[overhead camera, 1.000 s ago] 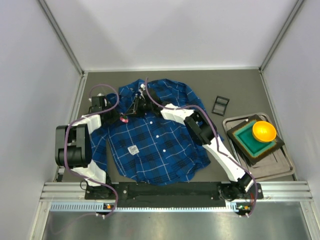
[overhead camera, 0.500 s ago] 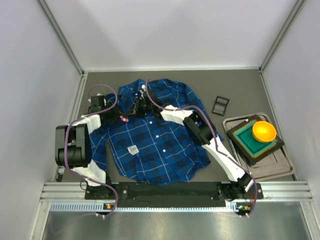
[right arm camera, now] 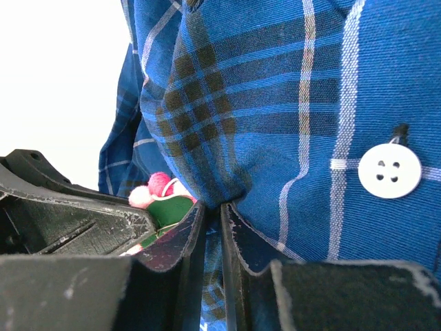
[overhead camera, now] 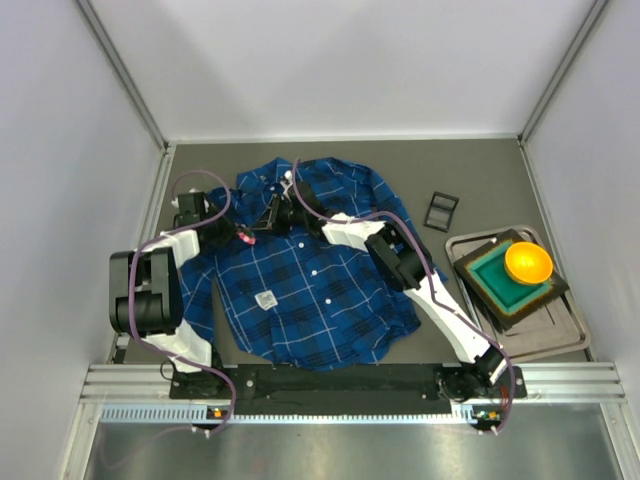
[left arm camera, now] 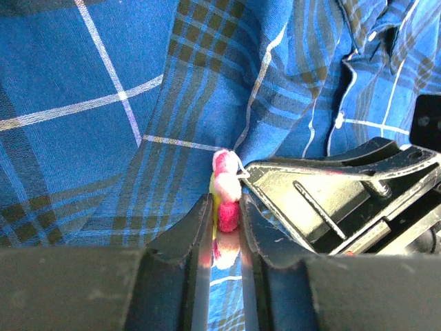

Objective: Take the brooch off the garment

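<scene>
The blue plaid garment point(overhead camera: 310, 270) lies flat on the dark table. The brooch point(overhead camera: 244, 238), a small pink and red bead cluster, sits at the shirt's upper left. In the left wrist view my left gripper point(left arm camera: 225, 215) is shut on the brooch point(left arm camera: 227, 200), its jaws pressed on the beads. In the right wrist view my right gripper point(right arm camera: 210, 214) is shut on a fold of the garment point(right arm camera: 289, 138) right beside the brooch point(right arm camera: 155, 187). Both grippers point(overhead camera: 232, 234) point(overhead camera: 268, 218) meet at that spot in the top view.
An orange bowl point(overhead camera: 527, 262) sits on a green pad on a metal tray point(overhead camera: 560, 340) at the right. A small black frame point(overhead camera: 440, 210) lies right of the shirt. A white square tag point(overhead camera: 266, 299) lies on the shirt front. Grey walls enclose the table.
The brooch and my left gripper have shifted slightly left and up, away from my right gripper, which holds the cloth in place.
</scene>
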